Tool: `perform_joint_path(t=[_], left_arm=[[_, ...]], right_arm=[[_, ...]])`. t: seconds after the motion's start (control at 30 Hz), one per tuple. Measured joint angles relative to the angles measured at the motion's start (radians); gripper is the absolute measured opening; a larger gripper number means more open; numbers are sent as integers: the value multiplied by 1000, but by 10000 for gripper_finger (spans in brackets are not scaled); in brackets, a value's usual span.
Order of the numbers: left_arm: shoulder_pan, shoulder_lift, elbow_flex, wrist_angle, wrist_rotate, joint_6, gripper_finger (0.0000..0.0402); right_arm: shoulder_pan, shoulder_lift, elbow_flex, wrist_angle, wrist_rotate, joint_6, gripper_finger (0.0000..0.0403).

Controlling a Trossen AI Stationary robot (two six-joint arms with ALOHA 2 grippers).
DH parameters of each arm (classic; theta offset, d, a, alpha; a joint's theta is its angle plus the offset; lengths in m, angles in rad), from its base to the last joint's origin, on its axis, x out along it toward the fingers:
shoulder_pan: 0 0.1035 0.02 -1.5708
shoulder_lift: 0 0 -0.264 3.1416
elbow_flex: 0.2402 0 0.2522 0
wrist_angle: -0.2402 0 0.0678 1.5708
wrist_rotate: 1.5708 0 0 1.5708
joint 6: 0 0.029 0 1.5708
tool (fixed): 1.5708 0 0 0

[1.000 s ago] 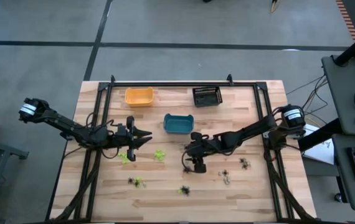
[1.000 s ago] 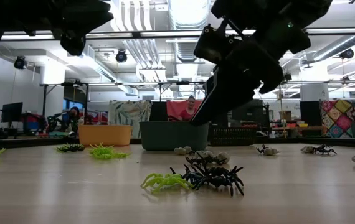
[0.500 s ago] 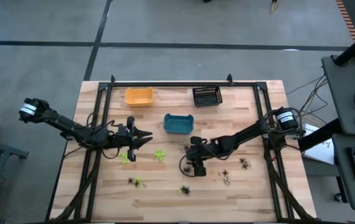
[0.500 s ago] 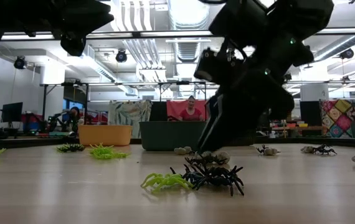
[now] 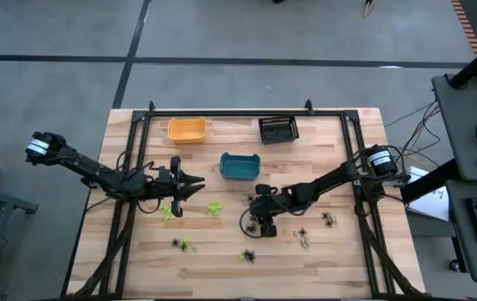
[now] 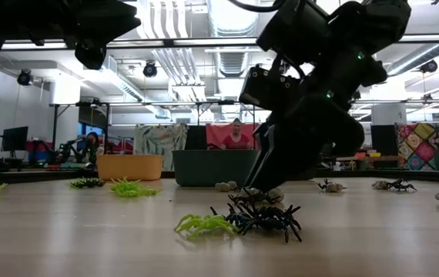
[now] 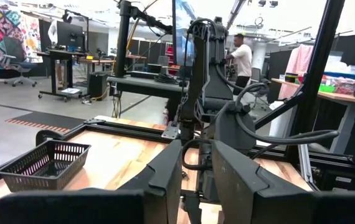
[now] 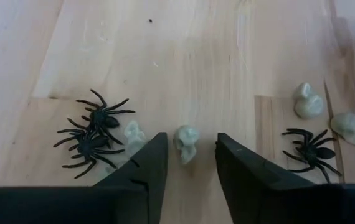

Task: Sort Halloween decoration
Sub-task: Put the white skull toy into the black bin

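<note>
- Wooden table (image 5: 322, 259) with a black frame, grey floor all round, and your three bins at the far side: orange bin (image 5: 187, 130), black basket (image 5: 278, 129), teal bin (image 5: 239, 166) a bit nearer the middle.
- High view: your right gripper (image 5: 261, 224) has dropped in the last second and slid a touch left, so it's now low over the cluster of trinkets near mid-table. Green spiders (image 5: 214, 207) sit to its left, more dark ones (image 5: 328, 221) off to its right. Left gripper (image 5: 197, 182) hasn't budged, parked left of the teal bin.
- Low view: the right gripper's down almost at table level just behind the black spider pile (image 6: 262, 217), with a lime green spider (image 6: 202, 224) touching that pile on the left. A second ago it was well above.
- Left wrist view: left fingers (image 7: 168, 177) stand a little apart with nothing between them. It's just idling, looking across at the black basket and the right arm.
- Right wrist view: here's the good bit. Your right fingers (image 8: 146, 171) are open but closing in, straddling a pale skull (image 8: 185, 143). Nothing pinched yet. Two black spiders (image 8: 93, 127) lie just beside one finger, another pale piece (image 8: 134, 134) tucked against them.
- So I'd say you've picked the skull as the next thing to sort, and the grab is about to land. Watch the neighbour doesn't get dragged along.
</note>
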Motion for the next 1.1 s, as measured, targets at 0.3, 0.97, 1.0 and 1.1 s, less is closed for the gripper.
perform_joint_path(t=[0.3, 0.97, 1.0, 1.1], left_arm=[[0, 0, 0, 0, 0, 0, 72], [0, 0, 0, 2, 0, -26, 72], [0, 0, 0, 2, 0, -26, 72], [0, 0, 0, 4, 0, -26, 72]], right_arm=[[-12, 1, 0, -1, -3, -9, 34], [-72, -143, -3, -34, -27, 35, 10], [-84, -163, -3, -41, -26, 36, 9], [-135, -234, -3, -76, -27, 40, 9]])
